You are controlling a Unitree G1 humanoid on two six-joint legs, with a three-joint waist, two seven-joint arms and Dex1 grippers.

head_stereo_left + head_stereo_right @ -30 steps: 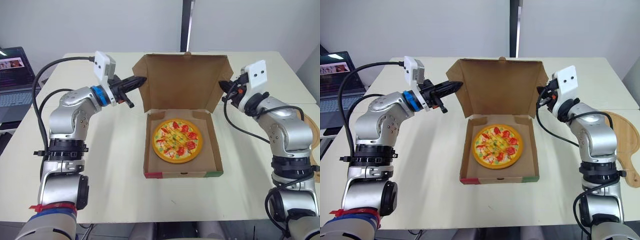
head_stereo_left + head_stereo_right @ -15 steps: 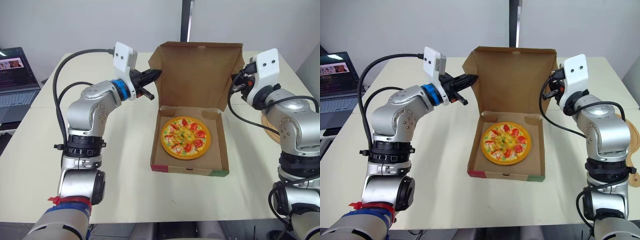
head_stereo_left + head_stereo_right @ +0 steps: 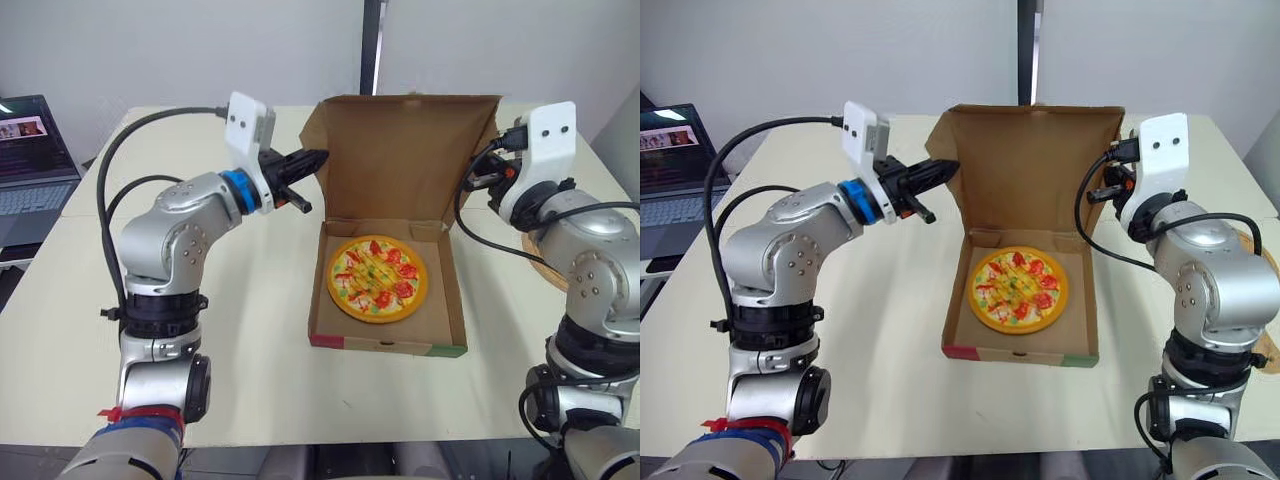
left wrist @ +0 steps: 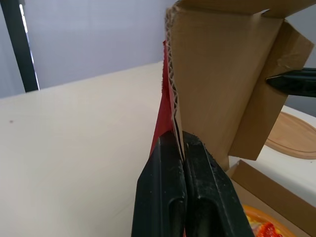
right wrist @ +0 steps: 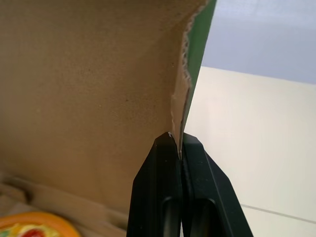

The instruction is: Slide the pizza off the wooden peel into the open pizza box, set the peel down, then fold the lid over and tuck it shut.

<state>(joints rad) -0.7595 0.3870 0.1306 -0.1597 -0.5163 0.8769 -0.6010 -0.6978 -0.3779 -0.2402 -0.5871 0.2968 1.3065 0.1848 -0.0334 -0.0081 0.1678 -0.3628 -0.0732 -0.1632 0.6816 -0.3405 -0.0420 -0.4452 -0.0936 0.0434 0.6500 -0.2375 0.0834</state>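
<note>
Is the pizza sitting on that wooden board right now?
No, the pizza lies inside the pizza box, below its raised lid, while the wooden peel lies apart on the table.

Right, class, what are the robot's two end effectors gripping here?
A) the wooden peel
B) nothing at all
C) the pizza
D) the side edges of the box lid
D: the left end effector and the right end effector each pinch a side edge of the upright lid.
</note>
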